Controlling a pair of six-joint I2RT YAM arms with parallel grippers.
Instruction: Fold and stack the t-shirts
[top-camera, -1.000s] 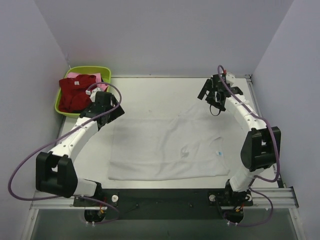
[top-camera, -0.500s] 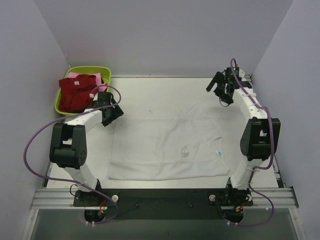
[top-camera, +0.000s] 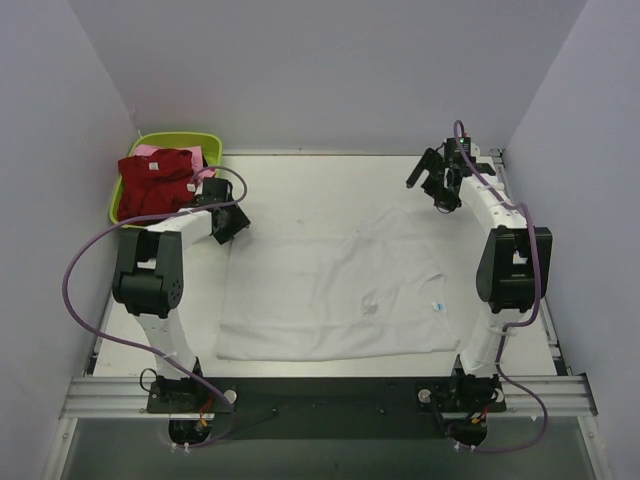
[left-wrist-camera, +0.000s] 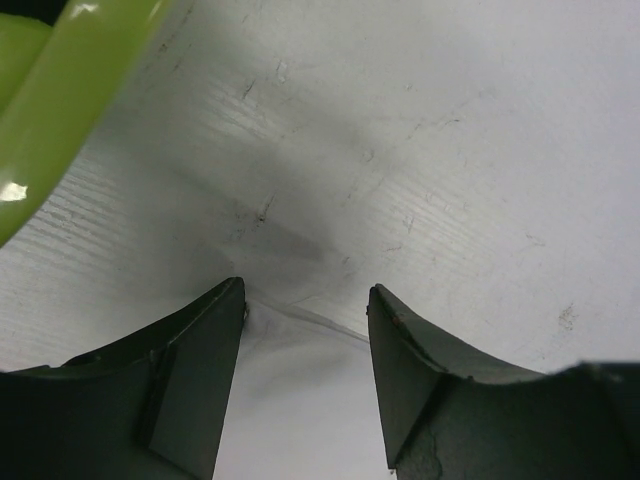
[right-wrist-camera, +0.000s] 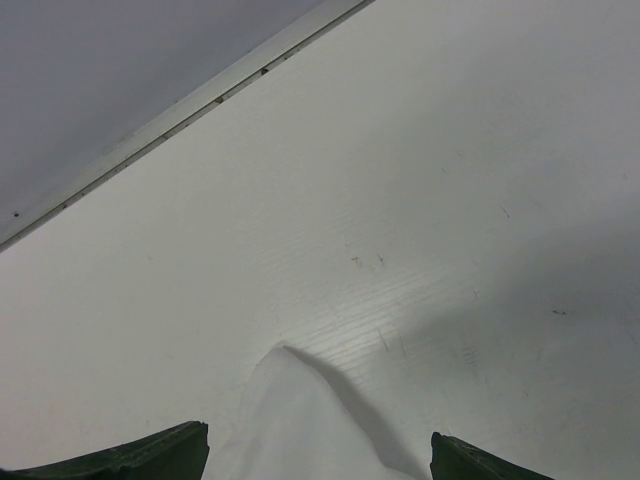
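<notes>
The large white t-shirt (top-camera: 340, 290) lies spread flat mid-table, its small blue label (top-camera: 437, 306) near the right edge. The dark red shirt (top-camera: 152, 182) and the pink one (top-camera: 150, 151) lie in the basin. My left gripper (top-camera: 230, 224) is low at the white shirt's far left corner. In the left wrist view it (left-wrist-camera: 305, 300) is open, and the cloth edge (left-wrist-camera: 300, 400) lies between the fingers. My right gripper (top-camera: 437, 192) is above the table beyond the shirt's far right sleeve. In the right wrist view it (right-wrist-camera: 320, 450) is wide open, with the sleeve tip (right-wrist-camera: 300, 420) below it.
The lime-green basin (top-camera: 128, 160) stands at the far left corner; its rim (left-wrist-camera: 60, 110) is close to my left gripper. The table's back rail (right-wrist-camera: 180, 115) runs behind the right gripper. Walls close in on three sides.
The left arm's elbow has swung up toward the basin while its gripper stayed by the shirt's far left corner. The right gripper moved back toward the far right corner, off the sleeve.
</notes>
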